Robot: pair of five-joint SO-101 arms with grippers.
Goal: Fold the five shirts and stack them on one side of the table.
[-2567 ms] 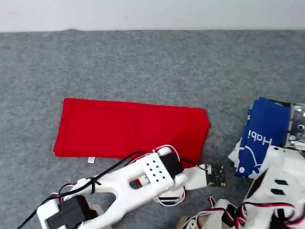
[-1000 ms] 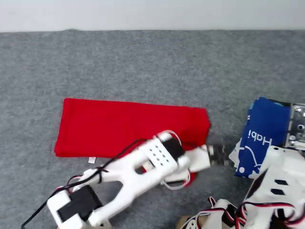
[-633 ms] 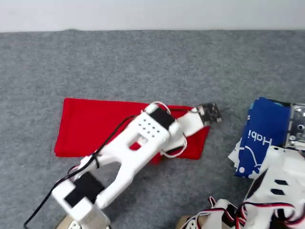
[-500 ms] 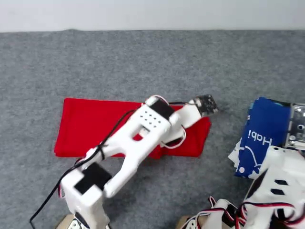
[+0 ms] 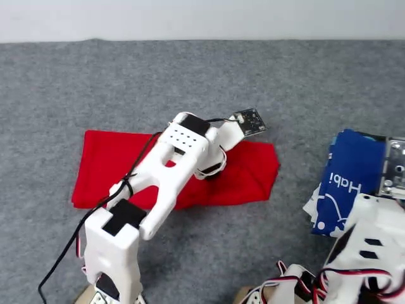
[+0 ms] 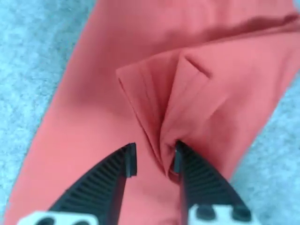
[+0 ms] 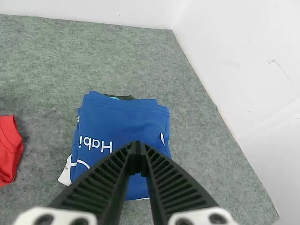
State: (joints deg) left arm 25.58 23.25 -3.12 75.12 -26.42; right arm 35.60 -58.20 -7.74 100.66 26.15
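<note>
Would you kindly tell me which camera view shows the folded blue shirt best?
The right wrist view: the blue shirt lies nearly whole there, past the right gripper. The high view has the shirt partly behind an arm. The left wrist view faces the red shirt.

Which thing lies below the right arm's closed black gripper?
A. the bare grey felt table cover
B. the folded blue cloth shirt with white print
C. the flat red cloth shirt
B: in the right wrist view the right gripper, its jaws together, hangs over the folded blue cloth shirt.
</note>
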